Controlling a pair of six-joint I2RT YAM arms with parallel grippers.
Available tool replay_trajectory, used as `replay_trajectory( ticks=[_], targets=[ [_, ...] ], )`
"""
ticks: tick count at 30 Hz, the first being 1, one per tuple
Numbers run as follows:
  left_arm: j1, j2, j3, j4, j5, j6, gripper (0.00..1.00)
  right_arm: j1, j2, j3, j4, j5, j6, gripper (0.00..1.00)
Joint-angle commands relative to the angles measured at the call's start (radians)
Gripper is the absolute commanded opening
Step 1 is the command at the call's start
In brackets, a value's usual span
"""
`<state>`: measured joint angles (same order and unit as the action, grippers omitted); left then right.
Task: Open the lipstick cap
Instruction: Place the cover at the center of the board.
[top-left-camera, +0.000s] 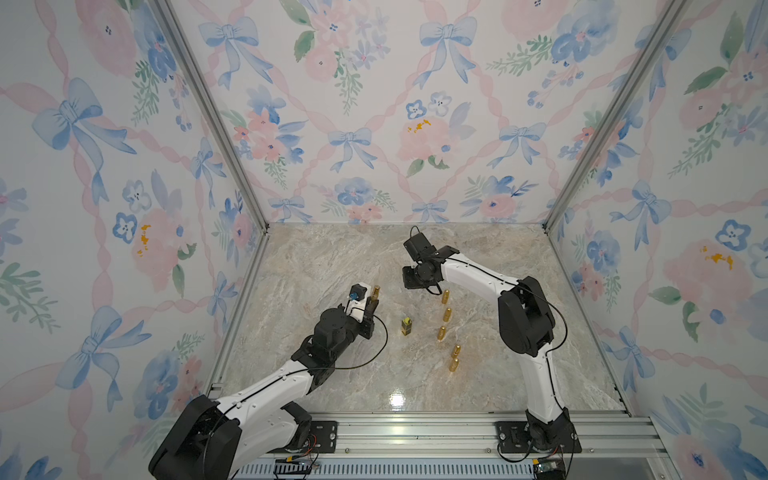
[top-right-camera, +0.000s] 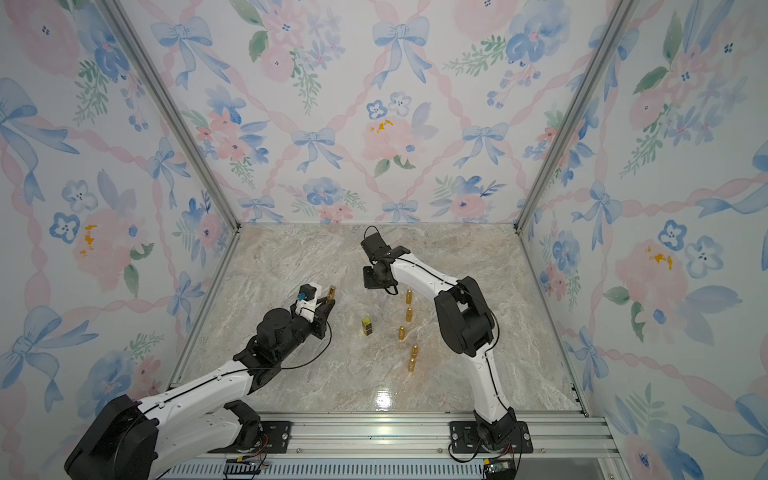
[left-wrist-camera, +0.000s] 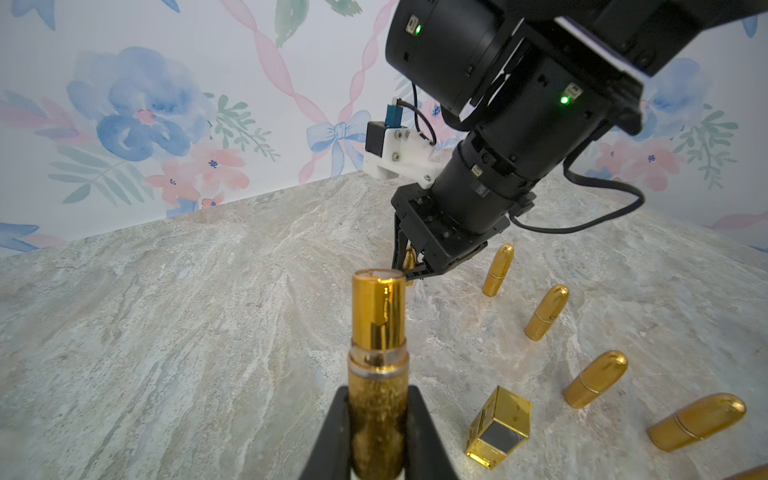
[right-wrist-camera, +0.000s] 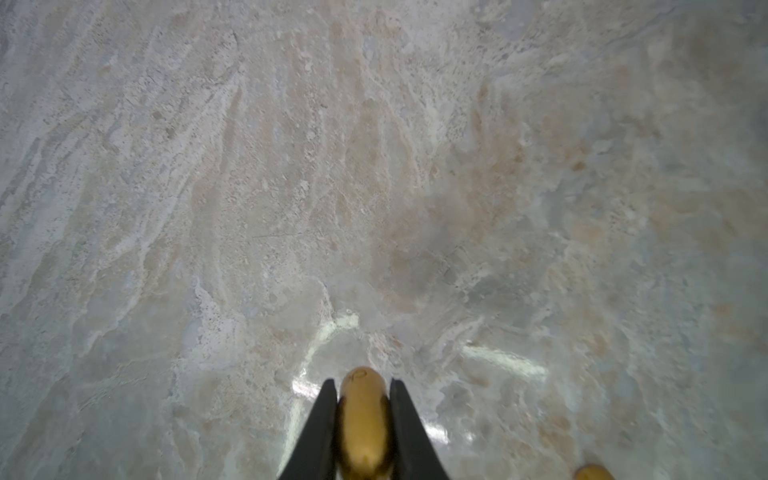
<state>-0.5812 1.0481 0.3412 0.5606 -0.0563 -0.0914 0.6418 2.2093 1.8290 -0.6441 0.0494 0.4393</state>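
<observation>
1. Left gripper pinches the lipstick by its base. Long axis runs out along the fingers, bare end toward the right arm.
2. Right gripper is clamped on the cap, rounded tip down toward the table.
3. Cap sits beyond the lipstick's bare end, well apart, so it looks fully off.
4. Likely next: right arm sets the cap down; row of capped lipsticks just beside it.

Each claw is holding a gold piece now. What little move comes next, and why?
Probably the right gripper lowers and sets its rounded gold cap on the marble table: the cap is already off the gold lipstick tube clamped in the left gripper.
</observation>
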Motion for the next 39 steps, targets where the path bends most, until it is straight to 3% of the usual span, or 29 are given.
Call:
replay_trajectory(
  ticks=[1,9,25,39],
  targets=[
    [0.007,-0.008,-0.015,0.053,-0.019,-0.029,0.00,0.025,0.056,0.068,-0.009,0.081,-0.012,0.21],
    [0.008,0.003,-0.026,0.079,-0.023,-0.031,0.00,0.039,0.151,0.160,-0.043,0.137,-0.057,0.21],
    [0.009,-0.018,-0.050,0.108,-0.028,-0.032,0.00,0.041,0.210,0.182,-0.043,0.117,-0.075,0.24],
    [0.009,-0.061,-0.069,0.110,-0.024,-0.031,0.00,0.048,0.096,0.169,-0.068,0.106,-0.078,0.55]
  ],
)
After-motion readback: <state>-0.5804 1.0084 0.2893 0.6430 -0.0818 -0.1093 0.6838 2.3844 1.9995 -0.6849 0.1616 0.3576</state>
